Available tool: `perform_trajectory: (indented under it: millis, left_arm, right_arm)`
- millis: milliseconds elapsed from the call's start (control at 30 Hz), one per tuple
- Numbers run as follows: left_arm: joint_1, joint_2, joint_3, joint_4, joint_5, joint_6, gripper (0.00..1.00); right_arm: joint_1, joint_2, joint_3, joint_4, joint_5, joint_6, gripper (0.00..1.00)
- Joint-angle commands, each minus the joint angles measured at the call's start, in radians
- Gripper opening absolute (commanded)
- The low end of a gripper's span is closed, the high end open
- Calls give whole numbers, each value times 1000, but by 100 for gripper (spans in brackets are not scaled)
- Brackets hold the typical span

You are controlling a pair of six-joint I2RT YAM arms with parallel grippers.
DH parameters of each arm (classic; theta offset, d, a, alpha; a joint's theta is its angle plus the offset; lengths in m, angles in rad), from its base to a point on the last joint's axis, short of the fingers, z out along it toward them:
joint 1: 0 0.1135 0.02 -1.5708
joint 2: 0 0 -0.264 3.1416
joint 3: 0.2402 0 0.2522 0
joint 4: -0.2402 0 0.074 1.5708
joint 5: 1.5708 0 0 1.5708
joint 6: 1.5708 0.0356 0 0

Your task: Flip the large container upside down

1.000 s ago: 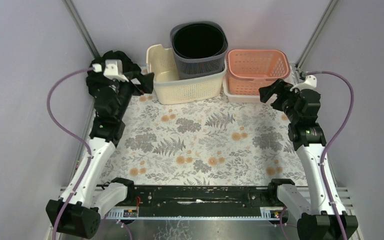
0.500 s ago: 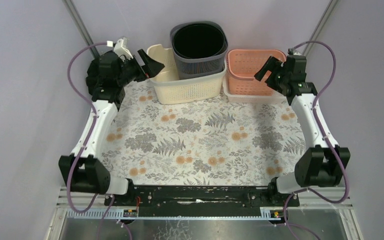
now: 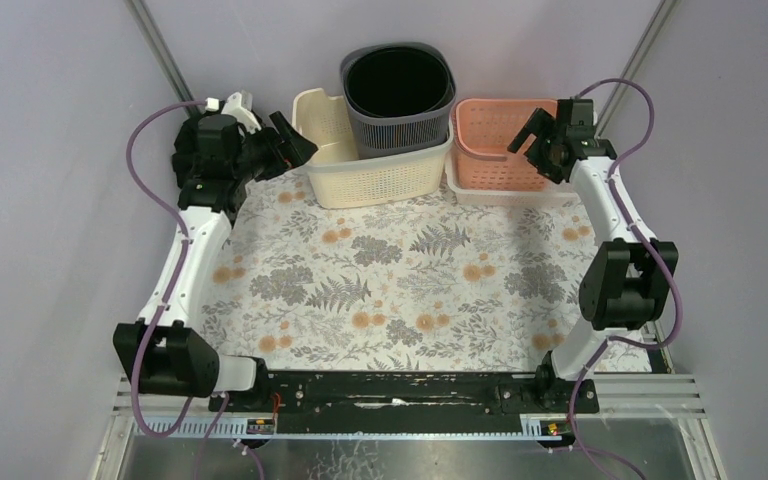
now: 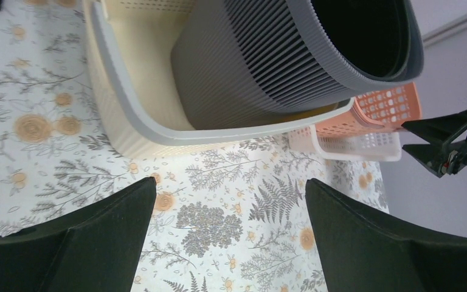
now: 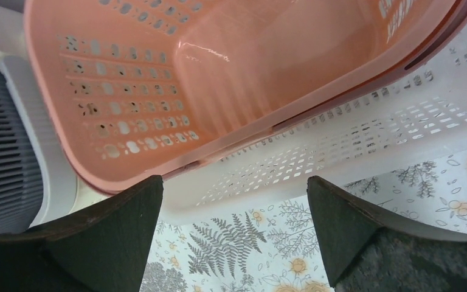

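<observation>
Cream basket (image 3: 375, 178) holding grey bin (image 3: 400, 125), left pincer (image 3: 295, 140) and right pincer (image 3: 521, 135) agape, empty

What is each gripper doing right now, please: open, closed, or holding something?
Left gripper: open, holding nothing, near the cream basket.
Right gripper: open, holding nothing, near the pink basket.

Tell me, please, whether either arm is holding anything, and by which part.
Nothing is held: the left gripper and the right gripper both have open, empty jaws.
</observation>
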Motion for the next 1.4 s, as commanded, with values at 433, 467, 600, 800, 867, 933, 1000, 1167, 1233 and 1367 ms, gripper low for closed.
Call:
perform_trajectory:
  millis: [433,467,600,800,867,933,1000,1167,1233,1367]
  left_arm:
    - [-38,-45,-11,-103,-69,65,100]
    - [-44,-45,-12,-106,-77,71,100]
    - [-62,-52,-28,-108,-95,74,100]
    - [-85,-85,-50,-118,-95,97,100]
    - [-100,-100,-58,-130,-84,90,100]
    - [-140,-130,-84,-129,-101,75,100]
    - [-204,-193,-128,-121,-164,65,100]
    - [-311,-392,-329,14,-235,28,100]
    - [-331,-470,-406,60,-249,23,100]
    - [-345,-591,-509,98,-282,20,100]
  right_arm:
    - [17,170,86,66,102,187,99]
    - [18,183,105,62,101,186,100]
    - [20,204,104,72,85,184,79]
    - [20,215,135,68,74,180,16]
    - [18,221,165,55,69,174,5]
    - [17,230,204,37,63,165,0]
    - [15,237,239,28,51,159,0]
    - [7,222,304,39,22,150,0]
    - [4,200,304,73,-3,153,0]
    - [-7,143,314,111,-20,157,0]
